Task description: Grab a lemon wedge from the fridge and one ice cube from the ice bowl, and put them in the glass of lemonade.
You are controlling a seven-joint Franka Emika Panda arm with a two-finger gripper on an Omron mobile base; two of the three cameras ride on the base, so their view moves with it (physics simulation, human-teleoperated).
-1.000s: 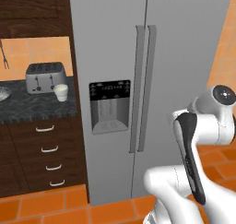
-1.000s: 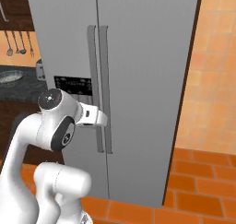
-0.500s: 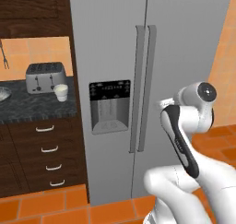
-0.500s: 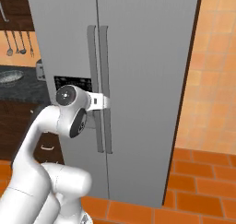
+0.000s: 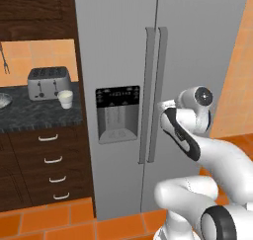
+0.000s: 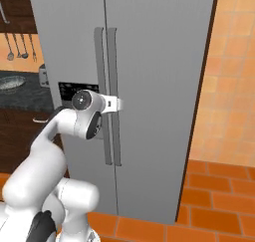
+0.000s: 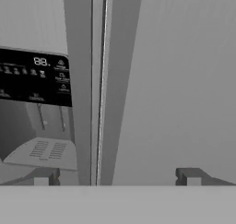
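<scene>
The fridge (image 5: 197, 46) stands with both doors shut, its two long handles (image 5: 154, 93) meeting at the middle and its black dispenser panel (image 5: 117, 97) on the left door. The lemon wedge is hidden. My gripper (image 7: 116, 177) is open, close in front of the handles (image 7: 99, 80) at dispenser height, and holds nothing. In the right base view the hand (image 6: 115, 104) almost touches the handles (image 6: 110, 86). The glass of lemonade (image 5: 64, 99) stands on the dark counter (image 5: 39, 115) in front of a silver toaster (image 5: 48, 82). The ice bowl (image 5: 3, 100) sits at the counter's far left.
Dark wooden drawers (image 5: 49, 160) sit under the counter, left of the fridge. An orange tiled wall (image 6: 229, 86) rises right of the fridge, with orange floor tiles (image 6: 214, 206) below. Kitchen utensils (image 6: 20, 47) hang over the counter.
The arm has swung in towards the fridge, carrying the hand from off to the side up to the door handles. The gripper has stayed open.
</scene>
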